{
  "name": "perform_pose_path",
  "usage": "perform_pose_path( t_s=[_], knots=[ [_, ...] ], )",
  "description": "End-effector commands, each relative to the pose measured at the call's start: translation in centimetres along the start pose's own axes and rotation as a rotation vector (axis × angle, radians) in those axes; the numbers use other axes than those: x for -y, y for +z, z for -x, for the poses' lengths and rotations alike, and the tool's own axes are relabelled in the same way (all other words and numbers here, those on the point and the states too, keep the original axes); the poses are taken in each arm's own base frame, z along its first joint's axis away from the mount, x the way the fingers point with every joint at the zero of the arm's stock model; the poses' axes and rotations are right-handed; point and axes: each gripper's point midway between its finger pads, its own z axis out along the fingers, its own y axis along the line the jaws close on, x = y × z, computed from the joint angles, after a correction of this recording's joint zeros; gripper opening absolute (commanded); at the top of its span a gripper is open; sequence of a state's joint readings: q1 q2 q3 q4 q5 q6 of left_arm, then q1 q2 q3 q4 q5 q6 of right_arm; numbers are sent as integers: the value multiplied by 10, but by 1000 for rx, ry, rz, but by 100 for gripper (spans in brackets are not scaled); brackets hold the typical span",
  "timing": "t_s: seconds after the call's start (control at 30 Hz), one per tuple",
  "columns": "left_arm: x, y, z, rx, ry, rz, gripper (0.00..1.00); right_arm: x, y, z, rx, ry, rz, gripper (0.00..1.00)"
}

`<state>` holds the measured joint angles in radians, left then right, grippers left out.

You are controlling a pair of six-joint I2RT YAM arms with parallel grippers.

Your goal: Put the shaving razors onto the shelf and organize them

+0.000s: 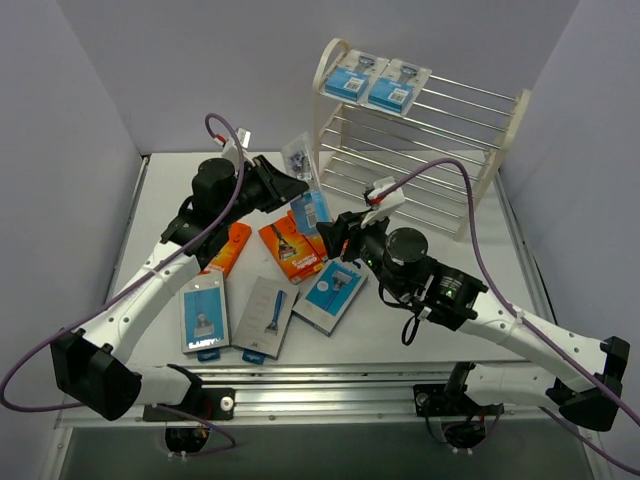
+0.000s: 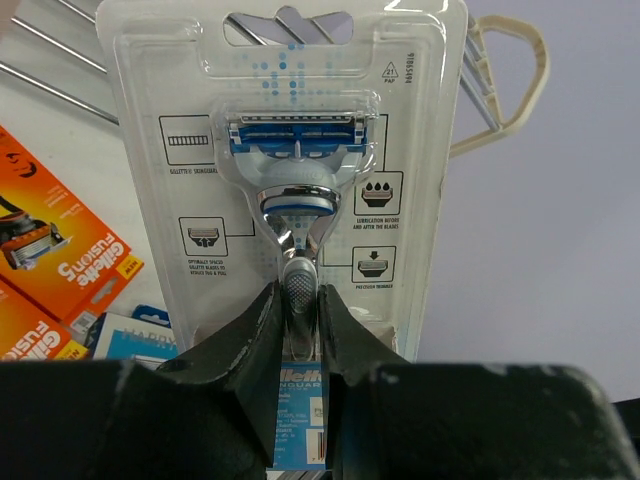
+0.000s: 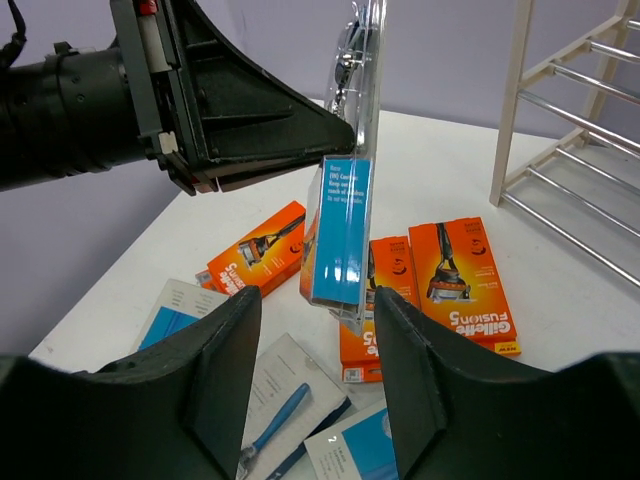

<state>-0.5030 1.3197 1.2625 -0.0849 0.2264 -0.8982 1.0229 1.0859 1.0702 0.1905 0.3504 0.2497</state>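
Note:
My left gripper (image 2: 300, 312) is shut on the lower part of a clear blister razor pack (image 2: 300, 130) and holds it upright above the table. In the top view the left gripper (image 1: 288, 187) and the pack (image 1: 310, 205) are left of the shelf (image 1: 500, 125). My right gripper (image 3: 315, 335) is open, its fingers standing apart on either side of the pack's blue lower edge (image 3: 342, 230) without touching it. Two blue-and-white packs (image 1: 352, 76) (image 1: 393, 88) lie on the cream shelf's top tier.
Orange razor boxes (image 1: 228, 250) (image 1: 290, 250) lie on the table below the held pack, also in the right wrist view (image 3: 465, 270) (image 3: 255, 255). Three flat packs (image 1: 204, 315) (image 1: 266, 318) (image 1: 332, 292) lie near the front. The shelf's post (image 3: 520, 100) stands at right.

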Motion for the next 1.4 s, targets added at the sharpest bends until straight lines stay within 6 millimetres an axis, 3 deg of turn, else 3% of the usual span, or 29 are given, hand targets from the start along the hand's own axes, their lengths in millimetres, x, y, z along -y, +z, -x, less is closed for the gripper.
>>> perform_pose_path(
  t_s=[0.0, 0.17, 0.3, 0.4, 0.43, 0.53, 0.63, 0.73, 0.77, 0.83, 0.87, 0.93, 1.13, 1.2, 1.37],
  knots=[
    [14, -2, 20, 48, 76, -8, 2, -2, -4, 11, 30, 36, 26, 46],
    [13, 5, 24, 14, 145, 29, 2, 12, -10, 17, 41, 34, -13, 48],
    [28, 1, 43, 23, 247, 50, 2, 35, -18, 21, 42, 32, -71, 53],
    [27, 2, 52, 12, 315, 92, 2, 46, -27, 18, 48, 35, -89, 54],
    [37, 4, 63, 32, 335, 85, 2, 49, -29, 5, 27, 24, -87, 56],
    [47, 9, 76, 43, 373, 98, 2, 55, -35, -8, 0, 24, -90, 63],
    [55, 17, 82, 40, 404, 109, 2, 54, -38, -5, 14, 58, -73, 62],
    [58, 33, 66, -3, 448, 130, 2, 47, -37, 4, 38, 92, -33, 60],
    [71, 33, 62, -3, 468, 122, 2, 41, -35, 7, 37, 99, -6, 59],
    [70, 46, 49, -41, 510, 133, 2, 38, -33, 14, 57, 116, 15, 59],
    [80, 44, 47, -37, 530, 131, 2, 35, -31, 16, 58, 126, 30, 59],
    [79, 51, 38, -66, 571, 139, 2, 32, -29, 23, 78, 141, 47, 59],
    [84, 43, 37, -57, 639, 160, 2, 39, -20, 40, 106, 208, 81, 60],
    [82, 42, 35, -66, 646, 161, 2, 49, -15, 44, 117, 236, 66, 61],
    [84, 39, 30, -73, 647, 146, 2, 51, -6, 43, 97, 287, 144, 64]
  ],
)
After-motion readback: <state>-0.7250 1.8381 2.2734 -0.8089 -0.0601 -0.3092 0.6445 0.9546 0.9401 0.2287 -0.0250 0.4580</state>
